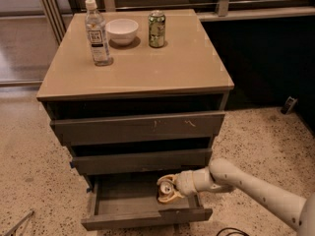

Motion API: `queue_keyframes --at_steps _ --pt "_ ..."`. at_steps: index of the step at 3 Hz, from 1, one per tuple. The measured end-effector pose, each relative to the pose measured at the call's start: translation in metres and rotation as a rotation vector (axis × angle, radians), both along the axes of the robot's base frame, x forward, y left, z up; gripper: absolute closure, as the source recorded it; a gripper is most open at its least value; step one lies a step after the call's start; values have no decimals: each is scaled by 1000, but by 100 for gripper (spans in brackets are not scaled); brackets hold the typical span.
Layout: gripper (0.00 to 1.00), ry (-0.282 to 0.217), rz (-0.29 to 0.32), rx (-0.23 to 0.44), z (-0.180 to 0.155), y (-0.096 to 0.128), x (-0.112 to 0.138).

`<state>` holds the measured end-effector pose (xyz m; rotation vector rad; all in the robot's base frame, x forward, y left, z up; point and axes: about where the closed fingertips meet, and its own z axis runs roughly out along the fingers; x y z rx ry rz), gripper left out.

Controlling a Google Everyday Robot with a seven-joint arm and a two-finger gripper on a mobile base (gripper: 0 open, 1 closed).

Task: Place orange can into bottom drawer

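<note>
The bottom drawer (143,219) of the grey cabinet is pulled open, and its dark floor shows. My gripper (168,189) reaches in from the right on a white arm and sits over the drawer's right part. It is shut on the orange can (165,187). The can lies tilted on its side between the cream fingers, with its silver top towards the camera. I cannot tell whether the can touches the drawer floor.
The two wider drawers above, upper (138,127) and middle (142,160), stick out slightly. On the tan cabinet top (147,68) stand a clear bottle (97,32), a white bowl (122,30) and a green can (157,29). Speckled floor surrounds the cabinet.
</note>
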<state>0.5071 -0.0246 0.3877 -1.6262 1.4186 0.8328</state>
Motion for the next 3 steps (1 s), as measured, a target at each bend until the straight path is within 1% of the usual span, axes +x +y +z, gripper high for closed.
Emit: queue_keyframes --at_steps 1,2,3 --pt "100 49 14 -13 -74 15 -1" --pt "100 48 14 -13 -74 15 -1" --pt "100 32 20 -21 -86 17 4"
